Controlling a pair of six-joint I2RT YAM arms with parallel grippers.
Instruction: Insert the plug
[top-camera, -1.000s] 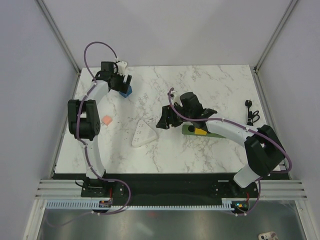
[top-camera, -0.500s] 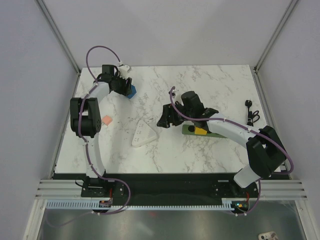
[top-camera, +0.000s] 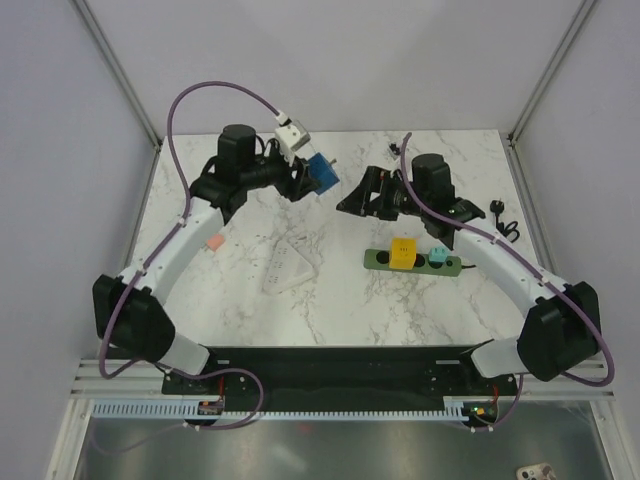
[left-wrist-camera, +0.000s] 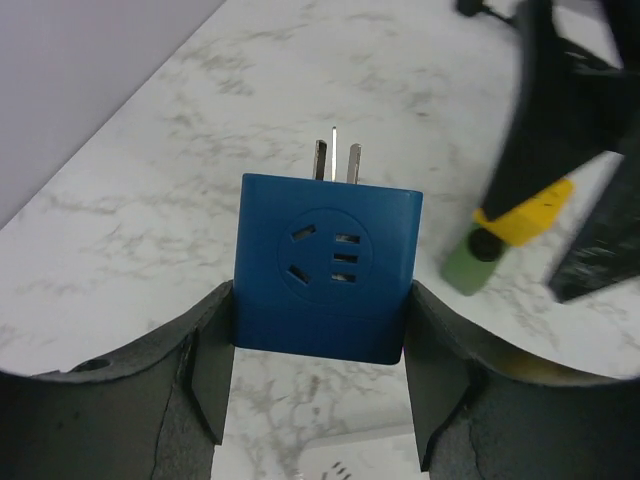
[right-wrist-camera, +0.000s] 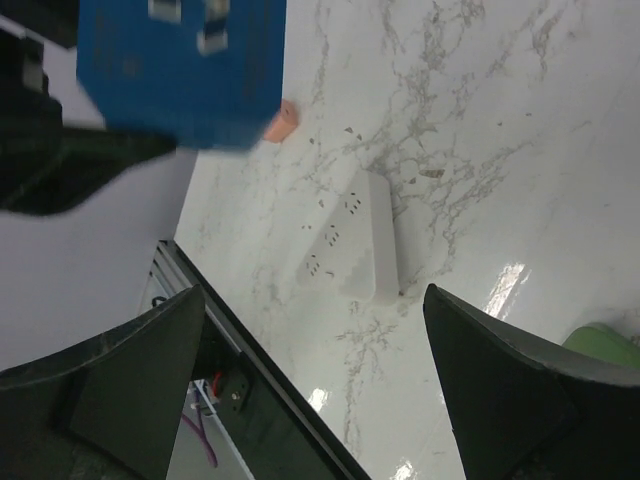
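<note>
The yellow plug (top-camera: 403, 254) stands on the dark green socket strip (top-camera: 380, 261) right of centre; neither gripper touches it. In the left wrist view the plug (left-wrist-camera: 530, 208) shows at the right, over the strip's end (left-wrist-camera: 468, 266). My left gripper (top-camera: 308, 180) hangs above the back middle of the table, shut on a blue cube (top-camera: 322, 172). That cube (left-wrist-camera: 328, 265) fills the gap between the fingers (left-wrist-camera: 212, 370), its metal prongs pointing away. My right gripper (top-camera: 356, 195) faces it, just right of the cube, open with nothing between its fingers (right-wrist-camera: 510, 390).
A teal block (top-camera: 438, 256) sits on the green strip beside the yellow plug. A white power strip (top-camera: 284, 266) lies left of centre, also seen as a white strip (right-wrist-camera: 355, 240). A small pink piece (top-camera: 213, 242) lies at the left. A black plug with cord (top-camera: 500, 215) lies far right.
The left arm closed on the blue cube at the back left, lifted it and swung it to the middle. The right gripper left the green strip, moved back and opened wider.
</note>
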